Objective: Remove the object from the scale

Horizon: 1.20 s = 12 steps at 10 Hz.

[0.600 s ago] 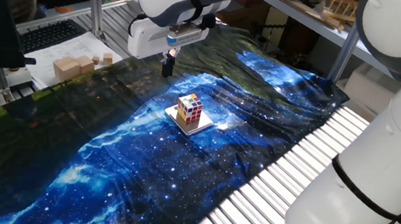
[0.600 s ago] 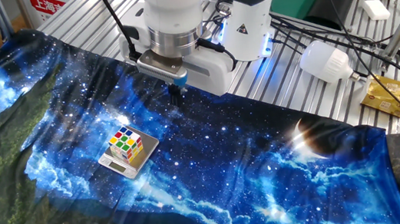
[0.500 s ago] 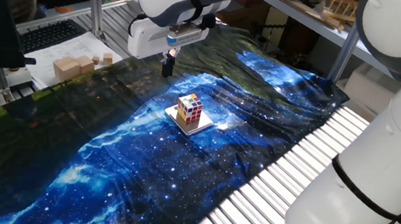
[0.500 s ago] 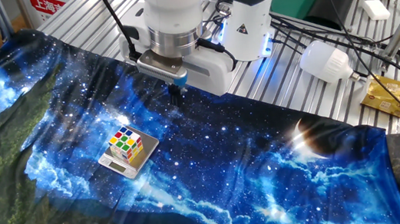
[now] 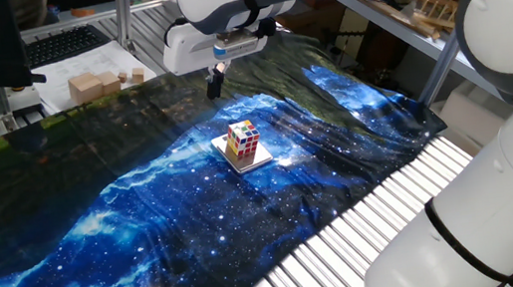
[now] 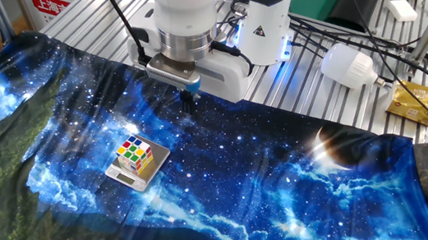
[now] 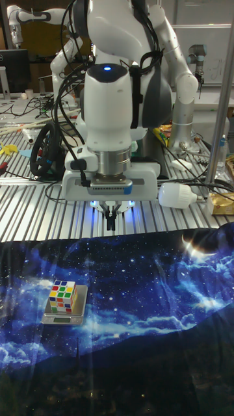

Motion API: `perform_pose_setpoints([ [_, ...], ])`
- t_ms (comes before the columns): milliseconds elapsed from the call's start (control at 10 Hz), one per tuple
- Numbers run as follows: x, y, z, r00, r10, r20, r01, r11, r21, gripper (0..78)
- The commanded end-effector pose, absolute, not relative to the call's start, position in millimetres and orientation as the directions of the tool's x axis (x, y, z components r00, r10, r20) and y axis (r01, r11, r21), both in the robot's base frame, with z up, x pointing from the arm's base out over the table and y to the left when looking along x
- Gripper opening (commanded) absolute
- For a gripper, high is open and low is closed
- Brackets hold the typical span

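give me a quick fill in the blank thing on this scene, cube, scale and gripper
1. The puzzle cube sits on top of the ____.
2. The scale lies on a cloth printed with a blue ____ pattern.
3. The gripper holds ____.
4. The gripper's fingers are ____ together, pointing down above the cloth.

Missing words: scale; galaxy; nothing; closed
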<state>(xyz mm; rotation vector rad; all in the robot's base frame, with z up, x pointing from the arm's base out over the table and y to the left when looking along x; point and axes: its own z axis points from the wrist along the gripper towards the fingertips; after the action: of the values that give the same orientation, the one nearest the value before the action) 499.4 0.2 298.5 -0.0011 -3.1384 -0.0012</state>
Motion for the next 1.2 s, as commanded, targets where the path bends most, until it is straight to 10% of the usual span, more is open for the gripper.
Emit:
perform_pose_setpoints([
  [100, 499.4, 0.2, 298.5, -1.0, -0.001, 0.003, -0.001, 1.0, -0.001, 0.0],
  [200, 499.3, 0.2, 298.6, -0.952, 0.306, 0.031, 0.308, 0.947, 0.088, 0.0],
  [1200, 507.3, -3.6, 297.8, -0.971, 0.238, 0.014, 0.237, 0.971, -0.006, 0.0],
])
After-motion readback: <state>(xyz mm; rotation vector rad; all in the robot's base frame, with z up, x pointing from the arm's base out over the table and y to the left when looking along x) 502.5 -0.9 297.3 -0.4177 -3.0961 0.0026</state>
